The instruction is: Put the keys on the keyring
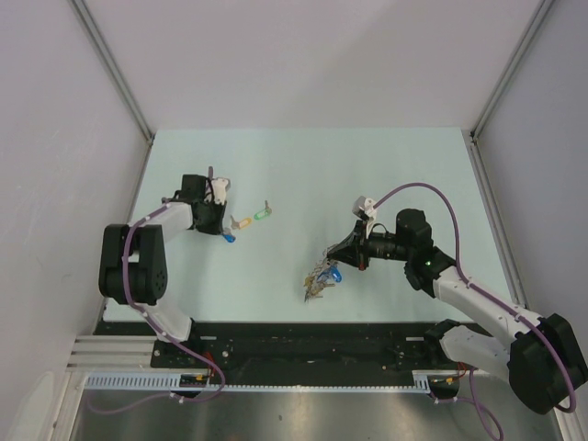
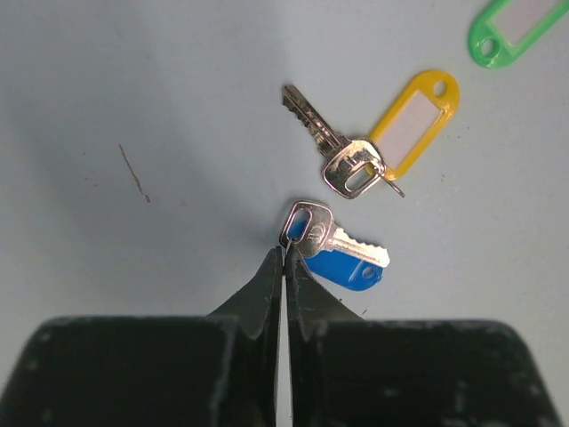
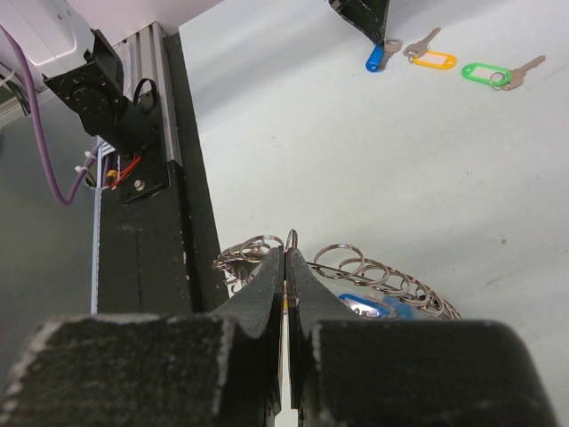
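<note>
Three keys lie on the pale table left of centre. The blue-tagged key (image 2: 333, 240) is nearest, the orange-yellow-tagged key (image 2: 356, 165) lies beyond it, and the green tag (image 2: 511, 31) is at the far right. My left gripper (image 2: 284, 252) is shut, its tips pinching the thin wire loop at the blue key's head. In the top view that left gripper (image 1: 220, 230) sits right by the keys (image 1: 243, 222). The keyring (image 3: 382, 271), fringed with small rings and tags, hangs above the near part of the table. My right gripper (image 3: 286, 253) is shut on one of its rings.
A black rail (image 3: 142, 222) with cables runs along the table's near edge, in front of the keyring. White walls with grey metal posts (image 1: 110, 64) enclose the table on three sides. A thin dark scratch (image 2: 133, 173) marks the surface left of the keys.
</note>
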